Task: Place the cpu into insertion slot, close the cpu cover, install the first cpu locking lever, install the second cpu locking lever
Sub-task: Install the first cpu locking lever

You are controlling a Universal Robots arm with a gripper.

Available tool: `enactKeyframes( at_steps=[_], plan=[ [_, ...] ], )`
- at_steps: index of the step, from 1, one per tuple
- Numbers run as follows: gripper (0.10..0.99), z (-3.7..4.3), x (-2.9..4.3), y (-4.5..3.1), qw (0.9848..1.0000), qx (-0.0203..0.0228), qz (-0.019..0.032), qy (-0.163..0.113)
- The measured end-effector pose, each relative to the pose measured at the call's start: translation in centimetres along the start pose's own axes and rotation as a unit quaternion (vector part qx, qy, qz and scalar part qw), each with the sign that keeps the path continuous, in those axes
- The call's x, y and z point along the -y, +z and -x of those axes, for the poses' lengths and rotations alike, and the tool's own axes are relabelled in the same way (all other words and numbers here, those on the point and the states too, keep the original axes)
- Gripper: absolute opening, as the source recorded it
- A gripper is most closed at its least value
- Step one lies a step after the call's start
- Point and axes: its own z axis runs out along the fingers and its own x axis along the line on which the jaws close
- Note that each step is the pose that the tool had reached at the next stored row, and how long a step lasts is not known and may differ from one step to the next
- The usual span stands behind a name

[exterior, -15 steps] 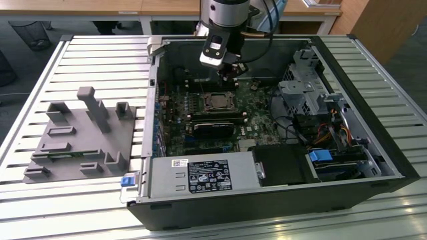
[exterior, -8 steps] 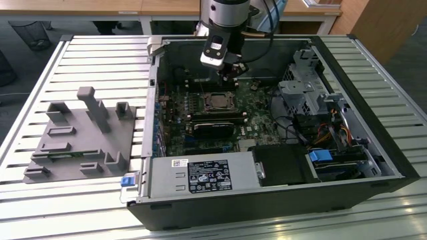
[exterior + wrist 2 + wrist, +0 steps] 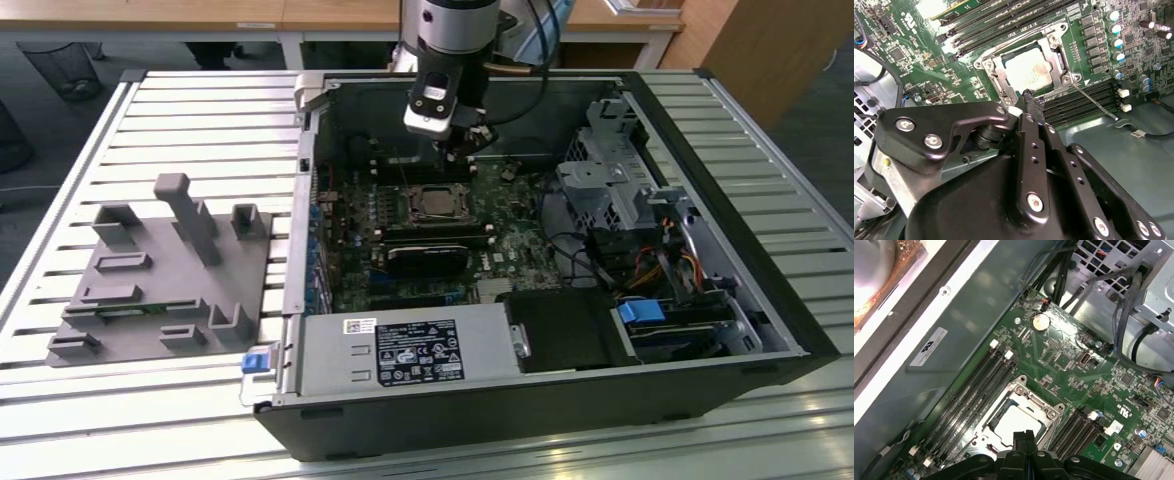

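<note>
As fingers (image 3: 1019, 441) hover, cpu (image 3: 1015, 421) lies nearby.

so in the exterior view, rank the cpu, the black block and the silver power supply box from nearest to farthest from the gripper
1. cpu, just on the camera side of the gripper.
2. black block, next toward the camera, past the cpu.
3. power supply box, closest to the camera, well beyond the block.
</note>
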Motion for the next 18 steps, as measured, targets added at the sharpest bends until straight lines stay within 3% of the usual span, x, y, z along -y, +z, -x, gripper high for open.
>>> enactKeyframes(
  at_steps=[18],
  plan=[
    [0.106, 0.00, 0.00, 0.00, 0.9994, -0.0022, -0.0002, -0.033]
  ],
)
